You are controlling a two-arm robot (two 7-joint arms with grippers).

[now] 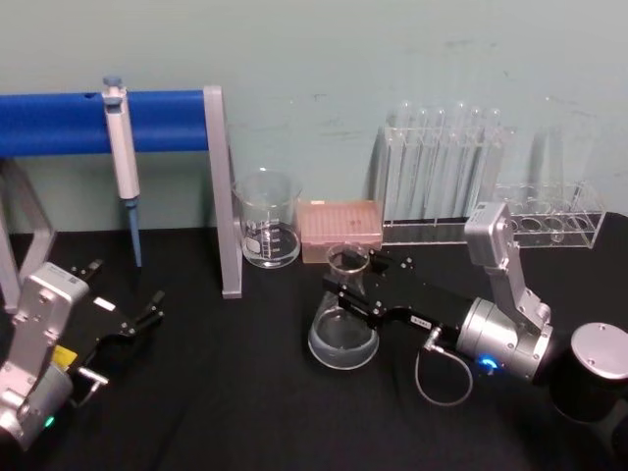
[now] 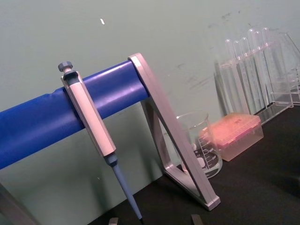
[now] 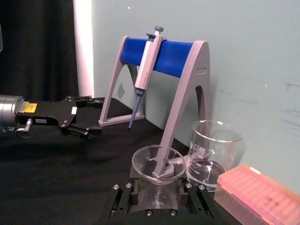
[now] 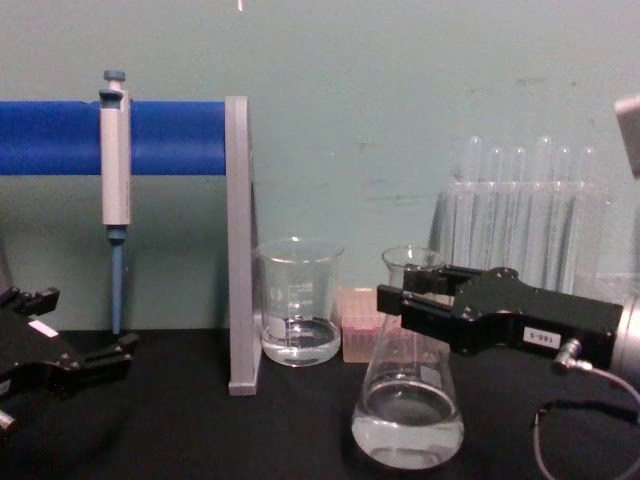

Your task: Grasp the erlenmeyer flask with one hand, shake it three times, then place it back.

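The right gripper clamps its 2 fingers on the neck of the erlenmeyer flask, whose base sits on the black table in front of the beaker. The left gripper lies open-fingered, well apart at the table's left.

Erlenmeyer flask neck behind right gripper jaws; blue bar past left edge

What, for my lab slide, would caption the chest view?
Right gripper grips the erlenmeyer flask by its neck; left gripper rests open, low left.
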